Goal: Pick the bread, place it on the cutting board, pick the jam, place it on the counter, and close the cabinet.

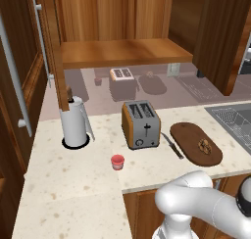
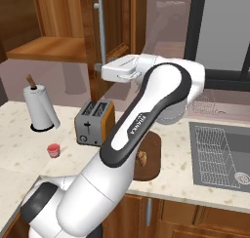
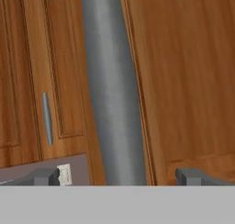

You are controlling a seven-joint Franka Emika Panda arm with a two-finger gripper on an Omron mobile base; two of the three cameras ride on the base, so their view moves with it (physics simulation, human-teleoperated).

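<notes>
Filling our hand view, the steel bar handle [image 3: 112,87] of the open cabinet [image 1: 122,52] door stands between our spread gripper [image 3: 118,176] fingertips. Bread [image 1: 205,145] lies on the cutting board [image 1: 188,137] (knife [image 1: 172,146] beside the toaster [image 1: 140,124]); jam [image 1: 117,161] sits on the counter [image 1: 73,184].

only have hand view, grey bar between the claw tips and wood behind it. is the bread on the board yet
Observer: Yes, the bread lies on the cutting board, right of the toaster.
Operator: and the jam
Observer: The jam stands on the counter, in front of the toaster.
Operator: which door is this bar on
Observer: The cabinet's right door, which is swung open. The claw is open at its bar handle.
</notes>
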